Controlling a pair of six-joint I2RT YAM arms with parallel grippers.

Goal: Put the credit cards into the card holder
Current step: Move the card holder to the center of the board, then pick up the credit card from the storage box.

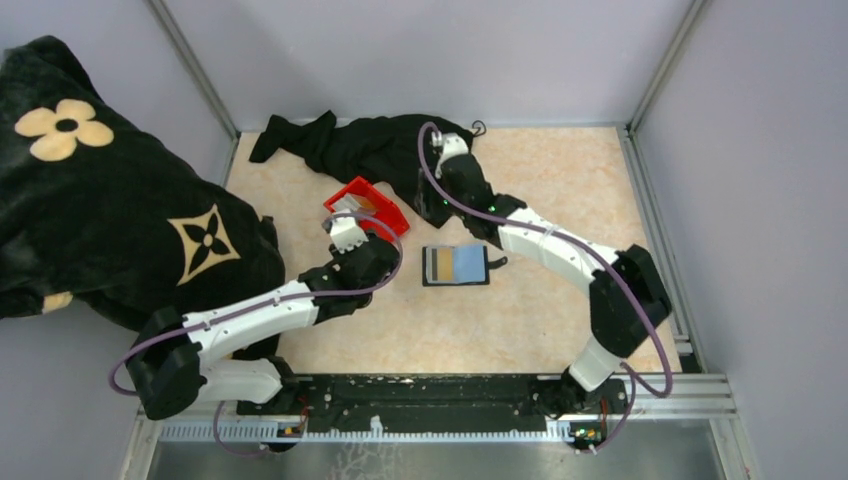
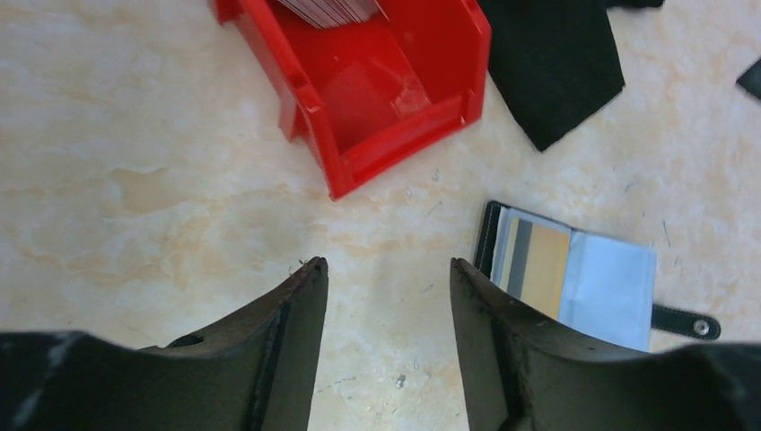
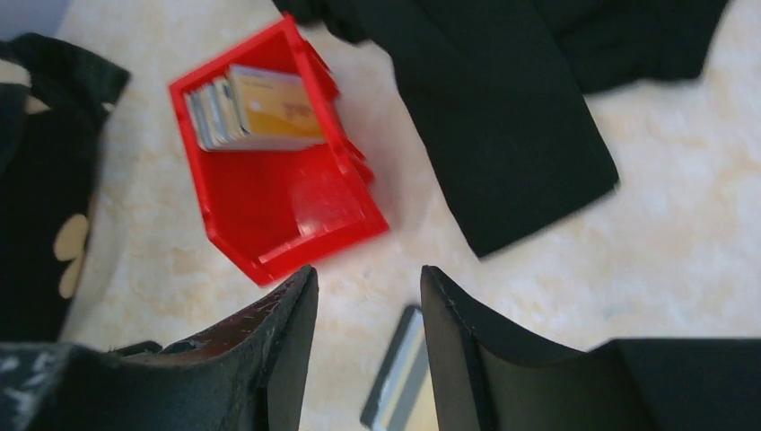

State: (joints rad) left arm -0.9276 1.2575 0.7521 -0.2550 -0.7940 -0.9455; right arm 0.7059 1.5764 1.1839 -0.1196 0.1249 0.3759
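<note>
Your left claw [image 2: 386,269] is spread w/ nothing btwn the fingers. The right claw [image 3: 368,274] is likewise spread and empty.

The loose credit cards [image 3: 260,108] stand on edge in a stack at the back of the red bin [image 3: 269,206], a tan-gold face showing. Their long axis runs along the bin's back wall.

From the left claw the bin sits straight ahead and near, w/ the cards at its far end, so you'd reach in over the low front lip. The left arm looks the closer one.

The card holder [image 2: 489,238] lies open and flat on the table [image 2: 135,180], off to the left claw's right, btwn the two arms. A tan-gold card [image 2: 543,269] and a bluish card [image 2: 615,287] lie on it.

A black cloth [image 3: 511,117] lies just beside the bin on the right arm's side and near the holder, so it could snag. A patterned blanket [image 1: 100,220] lies off to the left, apart from the bin.
</note>
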